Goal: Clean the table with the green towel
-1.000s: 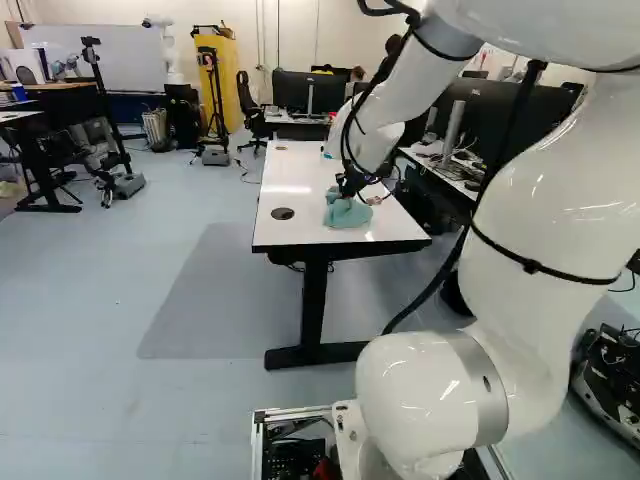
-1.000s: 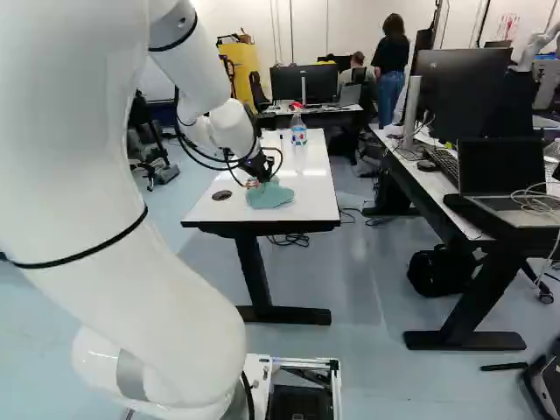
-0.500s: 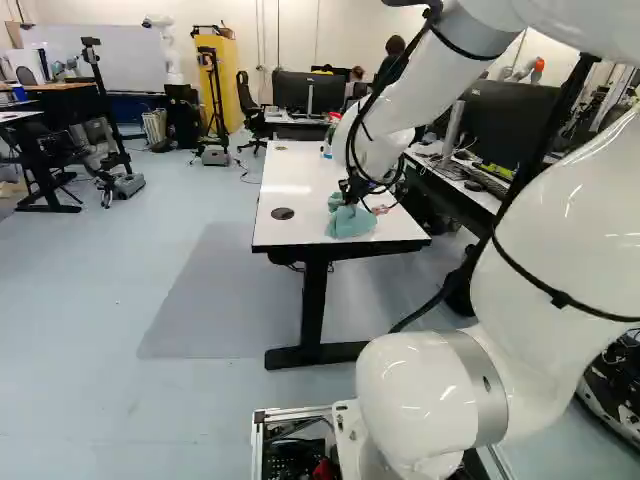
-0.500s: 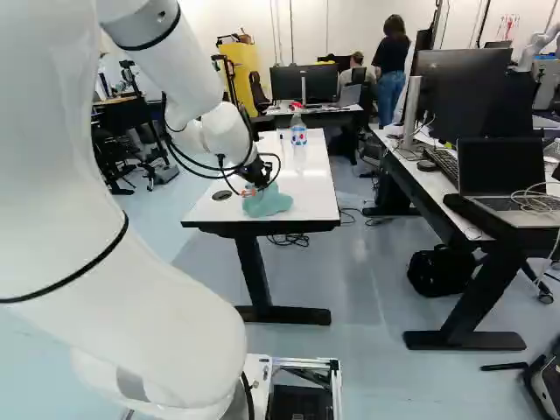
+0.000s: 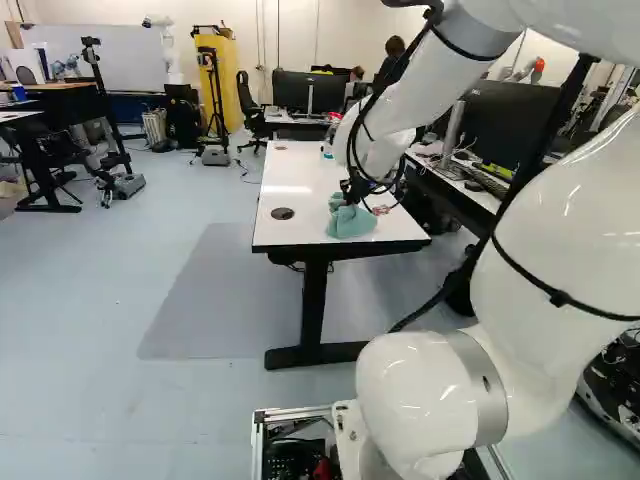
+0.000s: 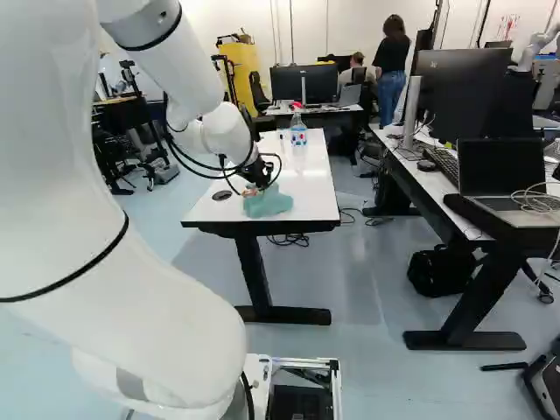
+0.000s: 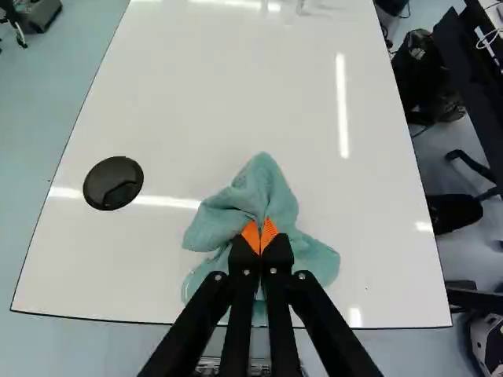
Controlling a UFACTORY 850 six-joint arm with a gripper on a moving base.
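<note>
Orange pads of the gripper (image 6: 262, 185) pinch the green towel (image 7: 263, 204) between them. Towel bunched on the white table (image 7: 220, 94), near edge side. Black cable grommet (image 7: 113, 183) beside it, bottle (image 6: 298, 130) farther along.

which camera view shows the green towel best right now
The wrist view: the green towel looks largest there, its folds plain and the pincer shut on it. Both base views show it only as a small bunched lump toward the near end of the white table, partly behind the pincer.
</note>
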